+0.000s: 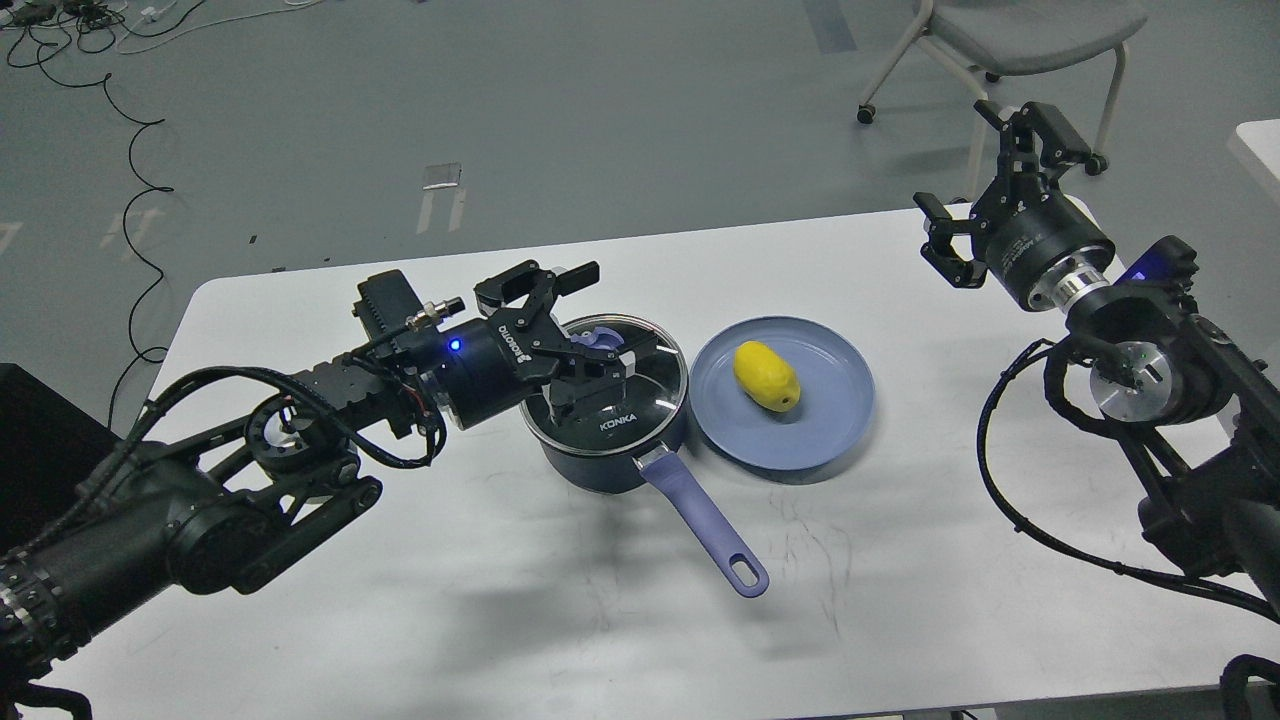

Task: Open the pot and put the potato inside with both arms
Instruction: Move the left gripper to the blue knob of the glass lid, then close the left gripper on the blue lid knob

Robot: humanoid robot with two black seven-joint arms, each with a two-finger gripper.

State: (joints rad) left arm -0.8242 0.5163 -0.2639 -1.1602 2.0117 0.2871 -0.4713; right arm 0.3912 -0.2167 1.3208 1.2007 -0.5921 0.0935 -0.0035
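The dark blue pot (598,468) stands mid-table with its glass KONKA lid (645,400) on and its lavender handle (700,520) pointing toward me and to the right. My left gripper (596,325) is open and hangs low over the lid, its fingers on either side of the purple knob (603,341); I cannot tell whether they touch it. The yellow potato (766,376) lies on the light-blue plate (800,445) just right of the pot. My right gripper (988,180) is open and empty, raised above the table's far right corner.
The white table (500,600) carries only the pot and the plate. A grey wheeled chair (1020,30) stands behind the far right corner. Black cables (130,150) lie on the floor at the far left.
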